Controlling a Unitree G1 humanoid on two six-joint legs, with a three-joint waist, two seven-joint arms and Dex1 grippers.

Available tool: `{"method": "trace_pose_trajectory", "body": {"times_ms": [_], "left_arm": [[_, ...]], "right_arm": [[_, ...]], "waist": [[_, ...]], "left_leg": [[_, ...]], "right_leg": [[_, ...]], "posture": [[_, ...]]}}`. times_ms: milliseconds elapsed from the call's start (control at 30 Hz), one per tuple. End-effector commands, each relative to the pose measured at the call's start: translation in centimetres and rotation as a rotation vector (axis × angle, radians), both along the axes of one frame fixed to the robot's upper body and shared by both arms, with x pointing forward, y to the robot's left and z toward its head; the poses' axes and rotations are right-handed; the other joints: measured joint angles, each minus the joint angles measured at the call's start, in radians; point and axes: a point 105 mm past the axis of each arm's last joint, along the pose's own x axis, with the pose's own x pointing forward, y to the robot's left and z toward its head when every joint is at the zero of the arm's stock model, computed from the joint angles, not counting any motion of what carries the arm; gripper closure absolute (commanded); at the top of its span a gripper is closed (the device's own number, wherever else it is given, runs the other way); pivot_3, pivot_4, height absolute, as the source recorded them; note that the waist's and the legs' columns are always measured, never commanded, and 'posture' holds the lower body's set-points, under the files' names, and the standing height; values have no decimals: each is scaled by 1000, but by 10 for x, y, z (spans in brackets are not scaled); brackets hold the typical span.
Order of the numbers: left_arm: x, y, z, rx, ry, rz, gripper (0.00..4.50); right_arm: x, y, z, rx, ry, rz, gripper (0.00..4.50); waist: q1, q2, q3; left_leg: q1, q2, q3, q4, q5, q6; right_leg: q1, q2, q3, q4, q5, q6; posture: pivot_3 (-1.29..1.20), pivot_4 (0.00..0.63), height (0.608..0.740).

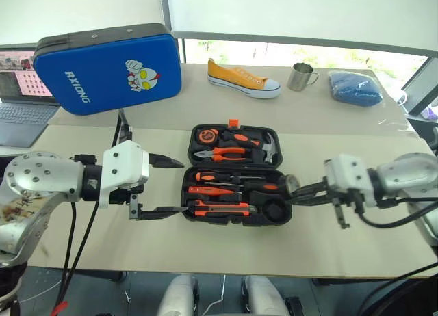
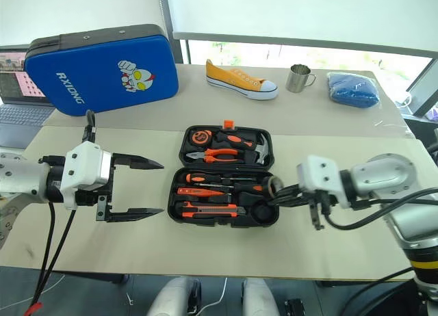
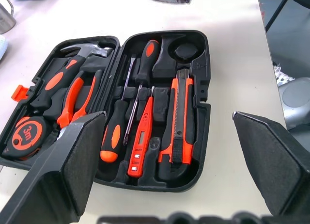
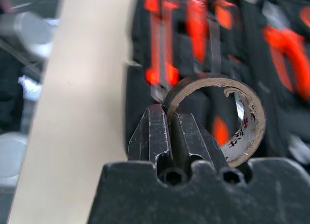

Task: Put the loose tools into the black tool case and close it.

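The desk (image 1: pixel 342 254) is carrying everything, and the black tool case (image 1: pixel 236 186) is lying open on it between the two grippers, its lid half sitting on the far side with the orange latch (image 1: pixel 233 123) at the far edge. The lid half is holding the pliers (image 1: pixel 222 154), hammer (image 1: pixel 263 146) and tape measure (image 1: pixel 204 135).

The left gripper (image 1: pixel 168 186) is hovering just beside the case's left edge, its fingers (image 2: pixel 140 163) standing wide apart with nothing between them.

In the near half, two screwdrivers (image 3: pixel 140 71) are lying in their slots beside the thin orange tester pen (image 3: pixel 143 136), and the utility knife (image 3: pixel 178 120) is sitting in the slot nearest the robot. The round recess (image 3: pixel 185 50) at the case's right end is showing bare black plastic.

The right gripper (image 1: pixel 301 193) is hanging at the case's right end, just by that recess, and its fingers (image 4: pixel 160 132) are pinched together on the wall of the small grey tape roll (image 4: pixel 244 122), which is sticking out past the fingertips above the case.
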Motion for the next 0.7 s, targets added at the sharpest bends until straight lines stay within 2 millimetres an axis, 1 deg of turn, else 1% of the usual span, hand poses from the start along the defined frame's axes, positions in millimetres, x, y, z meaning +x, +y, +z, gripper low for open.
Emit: {"method": "trace_pose_trajectory", "body": {"times_ms": [33,100,200,433,633,700], "left_arm": [[-4,-6,7,-2,-42,-32,0],[-4,-6,7,1,-45,-31,0],[-3,-7,8,3,-47,-29,0],[-2,-7,7,7,-48,-19,0],[1,-7,7,8,-53,-16,0],[1,-7,7,8,-55,-18,0]], "right_arm": [[7,5,-11,-102,-62,6,4487],[13,2,-19,-159,-85,-7,4487],[21,-4,-25,-219,-98,-33,4487],[6,-9,-22,-283,-72,45,4487],[6,-4,-19,-273,-66,44,4487],[8,-2,-20,-272,-74,34,3716]], "waist": [[1,0,0],[1,0,0],[-2,0,0],[-3,0,0],[-5,0,0],[-5,0,0]], "left_leg": [[0,0,0,0,0,0],[0,0,0,0,0,0],[0,0,0,0,0,0],[0,0,0,0,0,0],[0,0,0,0,0,0],[0,0,0,0,0,0]], "right_leg": [[0,0,0,0,0,0],[-1,0,0,0,0,0],[-1,1,0,0,0,0],[-1,1,0,0,0,0],[-1,1,0,1,0,0],[-1,1,0,1,0,0]], "posture": [[0,150,739],[0,150,739],[0,150,739],[0,150,739],[0,150,739],[0,150,739]]}}
